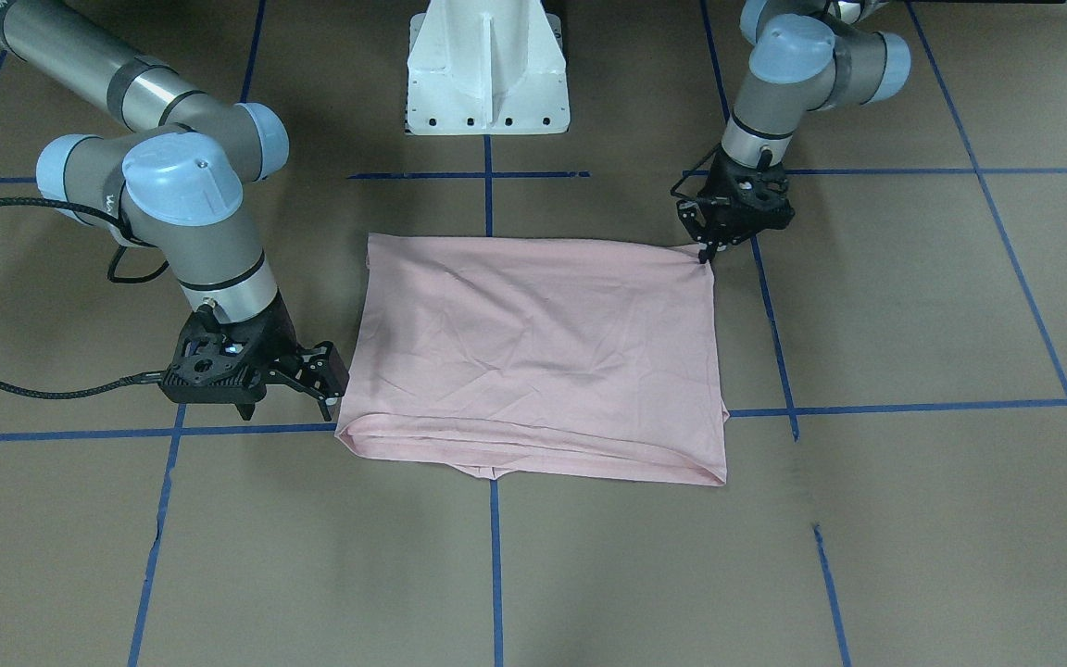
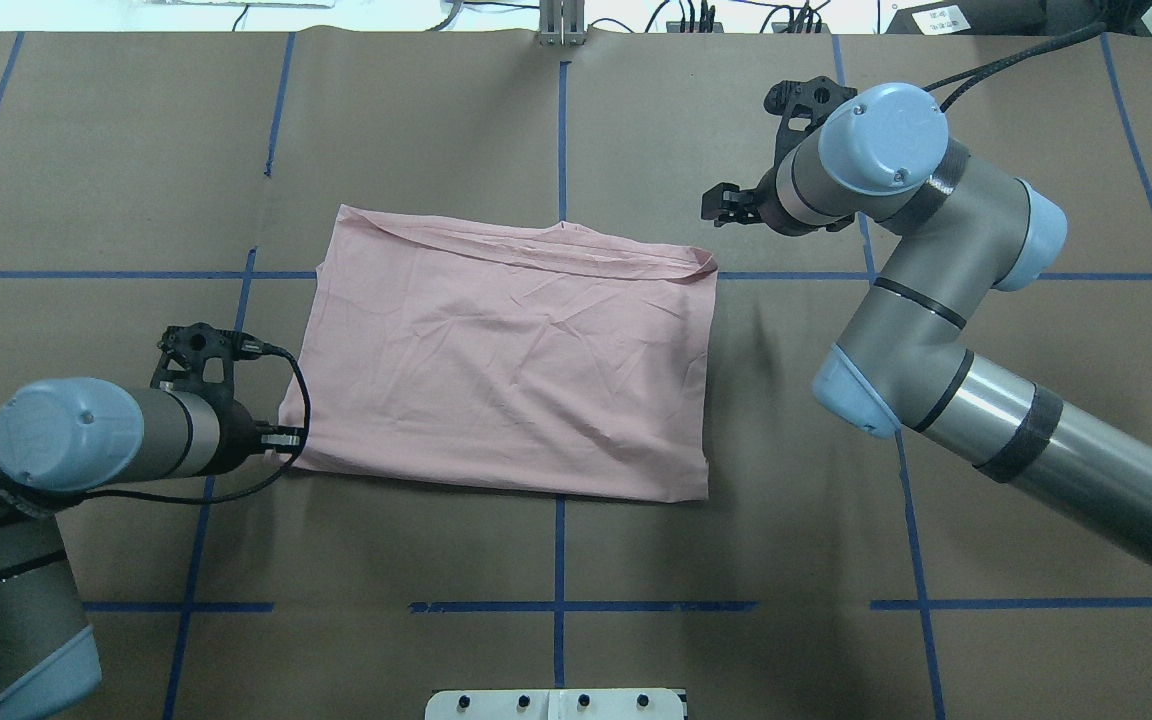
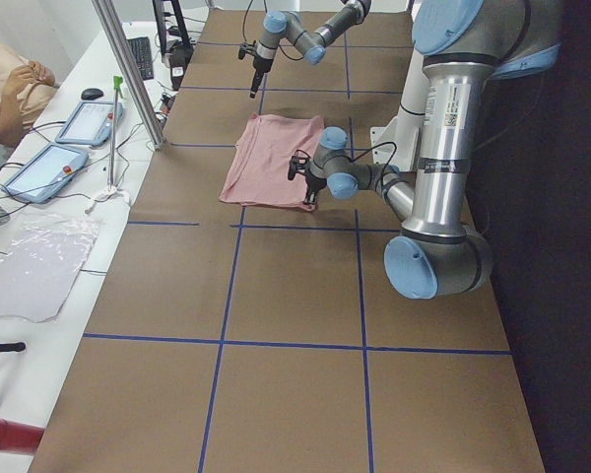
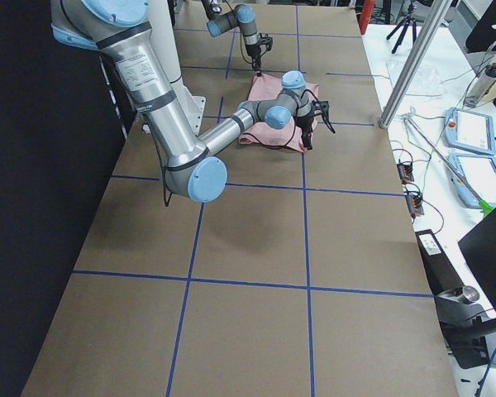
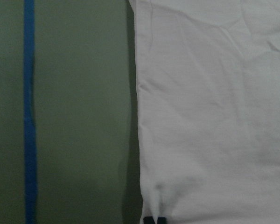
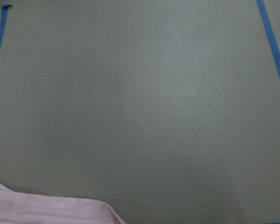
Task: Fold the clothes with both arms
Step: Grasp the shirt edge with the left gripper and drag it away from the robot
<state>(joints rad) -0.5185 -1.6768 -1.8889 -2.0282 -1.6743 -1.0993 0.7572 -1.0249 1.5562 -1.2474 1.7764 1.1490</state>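
The pale pink T-shirt lies folded into a rectangle on the brown table, plain side up, with its print hidden. It also shows in the overhead view. My left gripper points down at the shirt's near corner on my left. The left wrist view shows its fingertips pinched together on the puckered shirt edge. My right gripper hovers beside the shirt's far corner on my right, open and empty. The right wrist view shows only that corner and bare table.
The white pedestal stands at the robot's side of the table. Blue tape lines grid the brown surface. In the exterior left view an operator sits by tablets beyond the table's far edge.
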